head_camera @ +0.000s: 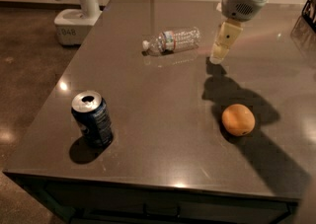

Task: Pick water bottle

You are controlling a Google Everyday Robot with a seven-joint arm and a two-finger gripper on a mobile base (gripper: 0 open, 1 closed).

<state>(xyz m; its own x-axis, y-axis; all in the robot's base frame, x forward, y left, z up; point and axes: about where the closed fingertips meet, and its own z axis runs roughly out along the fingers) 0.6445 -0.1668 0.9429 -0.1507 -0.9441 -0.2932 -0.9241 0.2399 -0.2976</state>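
Hanging above the far right of the worktop, our claw sits just right of the water bottle, which lies on its side at the far middle. We cannot tell if the claw is open or closed.

Robot lab, 2nd robot on floor, hand over table

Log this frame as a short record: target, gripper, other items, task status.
target: water bottle, lying on its side on the table, white cap pointing left
gripper: gripper hangs over the table to the right of the water bottle, apart from it
other items: soda can, upright, front left; orange, front right
status: water bottle not yet grasped
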